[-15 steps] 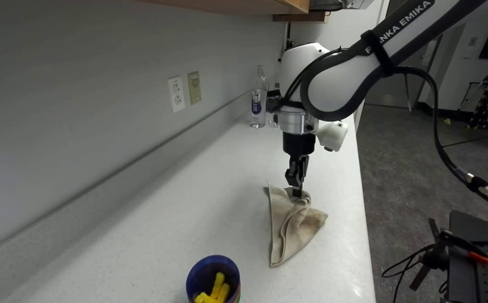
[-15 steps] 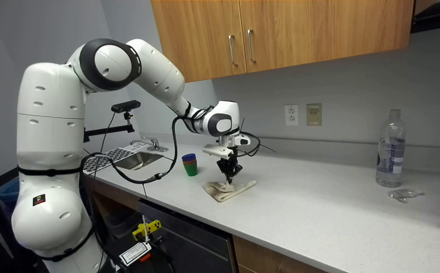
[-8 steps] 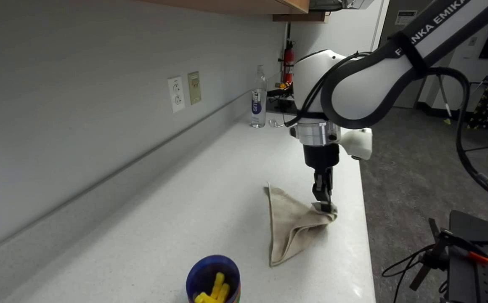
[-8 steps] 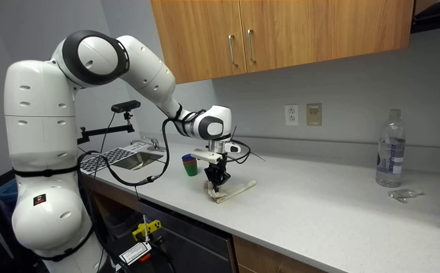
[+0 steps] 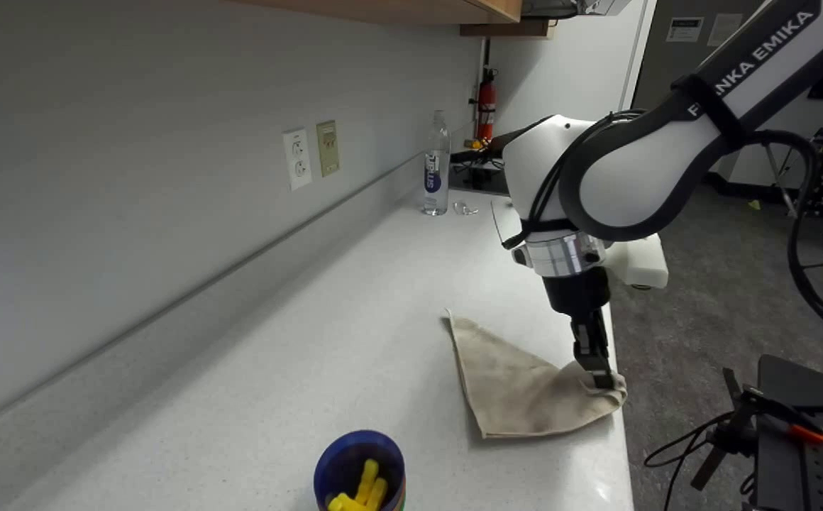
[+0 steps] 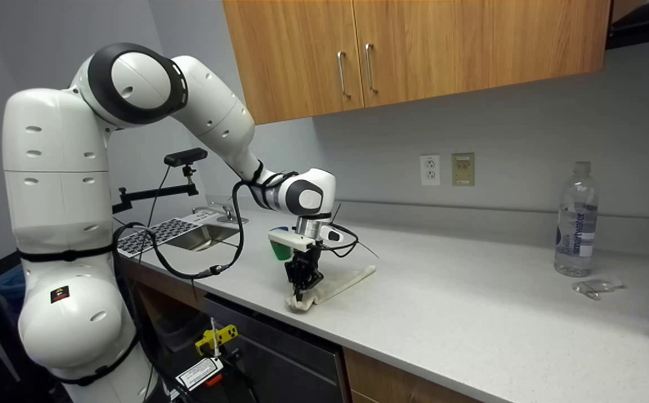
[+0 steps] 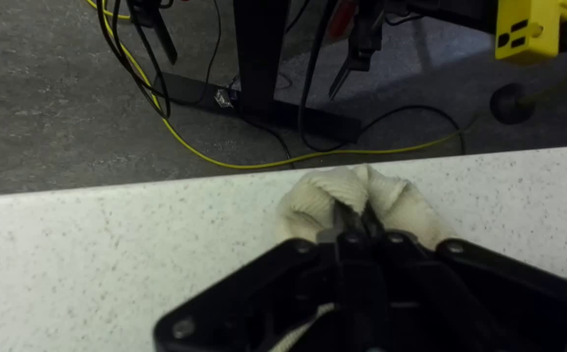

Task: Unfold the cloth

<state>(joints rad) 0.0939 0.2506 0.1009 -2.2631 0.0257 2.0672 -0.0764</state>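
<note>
Your jaws pinch a puckered fold of beige cloth (image 5: 525,396) near the straight edge of the speckled table (image 7: 117,264).

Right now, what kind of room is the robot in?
Probably a little kitchen: there's a sink with a faucet, and wooden cupboards up above a long white counter. Whether it's in a home or an office, I can't tell.

White arm (image 6: 59,207), black straps (image 6: 66,254), looping black cable (image 6: 210,272) — even the claw (image 7: 358,217) is black.
</note>
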